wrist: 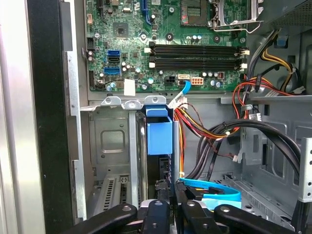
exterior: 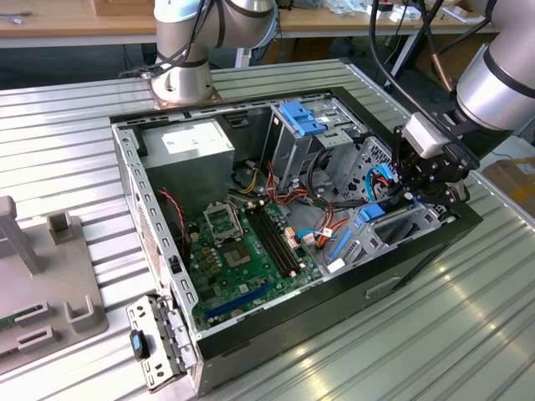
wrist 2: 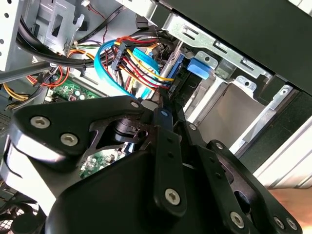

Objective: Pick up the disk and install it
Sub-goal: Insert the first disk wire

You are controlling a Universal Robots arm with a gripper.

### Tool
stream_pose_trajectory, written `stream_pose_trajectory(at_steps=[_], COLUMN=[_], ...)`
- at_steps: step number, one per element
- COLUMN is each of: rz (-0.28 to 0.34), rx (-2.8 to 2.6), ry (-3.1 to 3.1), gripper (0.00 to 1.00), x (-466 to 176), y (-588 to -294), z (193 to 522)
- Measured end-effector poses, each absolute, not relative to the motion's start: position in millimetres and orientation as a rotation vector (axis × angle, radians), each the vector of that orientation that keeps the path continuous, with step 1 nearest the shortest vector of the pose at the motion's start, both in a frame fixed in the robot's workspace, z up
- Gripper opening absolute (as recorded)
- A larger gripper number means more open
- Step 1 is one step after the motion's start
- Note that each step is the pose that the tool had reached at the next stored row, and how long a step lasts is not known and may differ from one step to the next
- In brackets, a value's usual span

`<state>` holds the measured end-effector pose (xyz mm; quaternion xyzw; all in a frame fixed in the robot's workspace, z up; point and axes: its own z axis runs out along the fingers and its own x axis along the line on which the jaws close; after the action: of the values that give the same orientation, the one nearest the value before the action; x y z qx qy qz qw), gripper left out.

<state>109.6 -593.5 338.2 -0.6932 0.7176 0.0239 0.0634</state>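
— What sits closest to the wrist?

— The gripper (wrist 2: 163, 105) itself. In the exterior view it (exterior: 401, 199) hangs inside the open computer case (exterior: 334, 309), at the corner on the exterior view's right. Its fingers (wrist: 158, 212) are drawn close together, tips nearly meeting.

— Pinching something?

— I cannot tell. The tips are right at the disk's end, but the contact itself is hidden.

— So where is the disk?

— The disk (wrist: 159, 131) stands on edge in the grey drive bay (wrist: 112, 141), directly ahead of the gripper. In the first wrist view its blue carrier fills the slot between the bay's metal walls. In the second wrist view the blue carrier (wrist 2: 197, 68) shows just under the bay's metal rail.

— And beside it?

— A flat blue data cable (wrist: 209, 187) loops just beside the gripper, along with a bundle of red, yellow and black wires (wrist: 195, 126).

— Beyond the bay?

— The green motherboard (exterior: 242, 259), lying flat on the case floor, with its black memory slots (wrist: 195, 56) running side by side.

— Farther still?

— An upright metal cage (exterior: 292, 154) with a blue bracket (exterior: 301, 117) on top, and the grey power-supply box (exterior: 188, 146) in the far corner.

— And outside the case?

— The ribbed metal table (exterior: 67, 134), a grey fixture (exterior: 42, 292) on the exterior view's left, and the arm's base (exterior: 180, 79) behind the case.
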Motion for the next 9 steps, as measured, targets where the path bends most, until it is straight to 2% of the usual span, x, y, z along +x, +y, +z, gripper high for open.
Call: stream_pose_trajectory(at_steps=[2, 4, 9], rz=[0.074, 0.072, 0.072], rx=[-2.093, -2.094, -2.094], ry=[2.167, 2.168, 2.168], gripper=[0.17, 0.3, 0.3], x=[109.6, 109.6, 109.6], y=[-593.5, -593.5, -593.3], z=[337.3, 338.0, 346.3])
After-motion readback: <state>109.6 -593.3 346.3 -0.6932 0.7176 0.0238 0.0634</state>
